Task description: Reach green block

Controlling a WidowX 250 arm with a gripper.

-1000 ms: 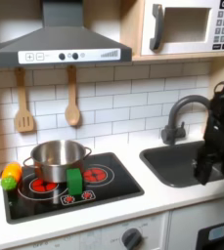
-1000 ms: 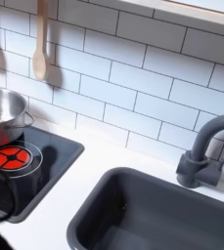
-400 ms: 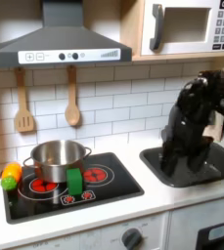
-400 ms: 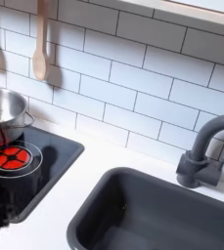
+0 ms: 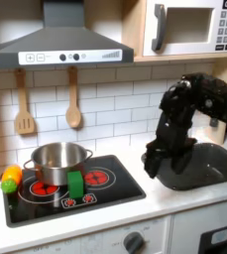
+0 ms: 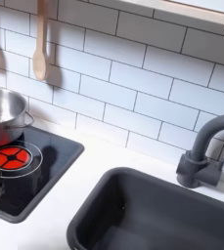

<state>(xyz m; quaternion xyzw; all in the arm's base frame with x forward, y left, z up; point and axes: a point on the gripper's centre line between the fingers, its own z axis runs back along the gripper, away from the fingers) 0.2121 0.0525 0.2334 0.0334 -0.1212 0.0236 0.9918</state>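
On black stovetop [image 5: 120, 184], your small upright green block [image 5: 75, 185] touches steel pot [image 5: 56, 162]; black gripper [image 5: 155, 162] well right, finger state unclear.

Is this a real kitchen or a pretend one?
Most likely a toy play kitchen: a black stove top with printed red burners, a dark sink with a grey faucet, and wooden utensils hanging on white tiles.

bright-green block [image 5: 75, 185], white-tiled wall [image 6: 133, 83], black stovetop [image 5: 125, 179]
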